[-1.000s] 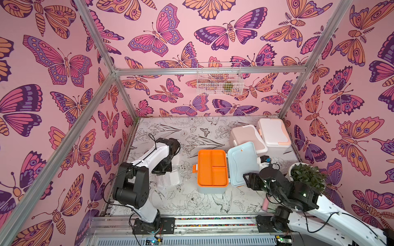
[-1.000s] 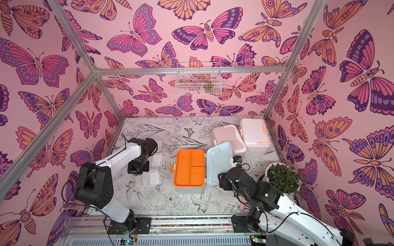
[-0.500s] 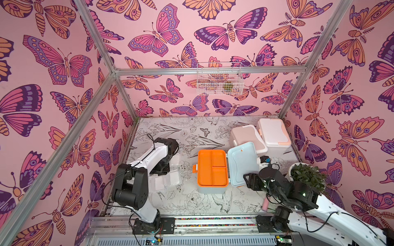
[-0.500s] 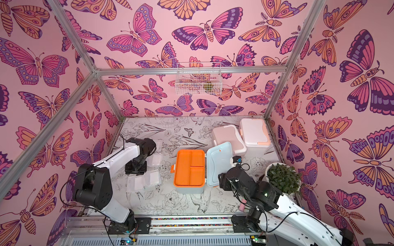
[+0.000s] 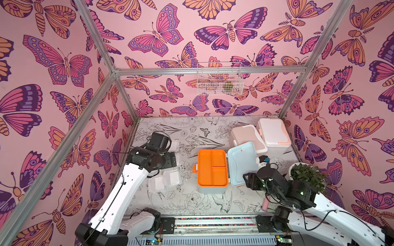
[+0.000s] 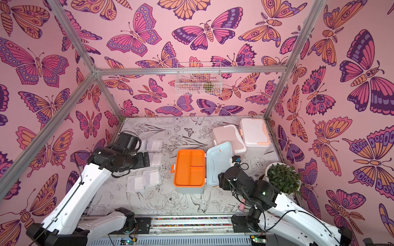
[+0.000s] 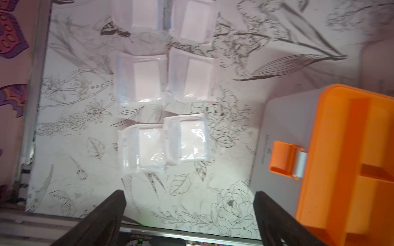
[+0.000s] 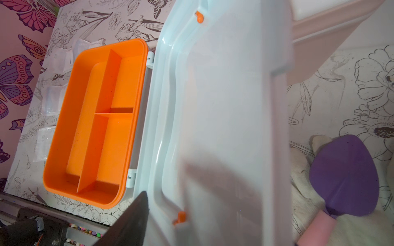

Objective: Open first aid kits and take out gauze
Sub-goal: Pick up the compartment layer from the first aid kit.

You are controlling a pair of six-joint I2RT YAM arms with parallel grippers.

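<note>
In both top views the blue box (image 5: 211,189) sits low in the centre of the frame. Its lid (image 5: 243,161) is swung up to the right and its orange tray (image 5: 212,168) is bare. Gauze packets (image 5: 168,181) lie on the surface (image 5: 213,204) to its left, around the left pincer (image 5: 173,158). The right pincer (image 5: 248,181) sits at the lid's near edge — probably to prop it open. The pink box (image 5: 245,136) and white box (image 5: 273,132) stand shut at right rear, crowding the lid.

Left wrist view: the pincer is spread and empty. Six packets lie in pairs, apart from the box wall — open room there.

Right wrist view: one finger (image 8: 134,217) lies inside the lid. Its partner is hidden, so I cannot tell whether it pinches.
</note>
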